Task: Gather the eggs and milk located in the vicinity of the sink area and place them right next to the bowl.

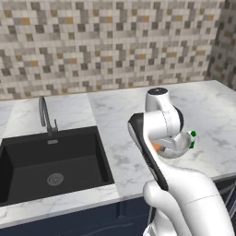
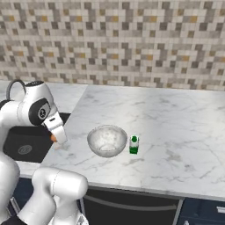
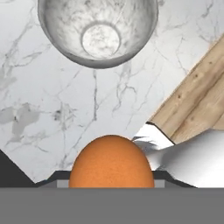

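Tool (image 2: pixel 56 139): closed on one egg (image 3: pixel 111 162); in the hand view the egg sits between the finger tips, at the bottom centre. In the right base view an orange spot shows at the tool's tip, just above the worktop's left edge.
Egg: orange-brown, smooth, rounded; held over the marble, near the bowl and apart from it (a second egg cannot be made out).
Worktop (image 2: pixel 176 127): white marble with grey veins; it carries the bowl and the milk.
Bowl (image 2: pixel 107 140): round, translucent whitish-grey, mottled; upright on the worktop, just right of the tool in the right base view. In the hand view its rim and round base lie at the top, beyond the egg.
Milk (image 2: pixel 134 144): small upright white container with green band and green cap; just beside the bowl on its right, whether touching cannot be told.
Sink (image 1: pixel 50 163): black recessed basin with a round drain, left of the bowl; left of the arm in the left base view.
Tap (image 1: pixel 44 115): thin, curved, dark grey; behind the basin.
Wall (image 1: pixel 110 41): mosaic tiles in grey, beige and brown, behind the worktop.
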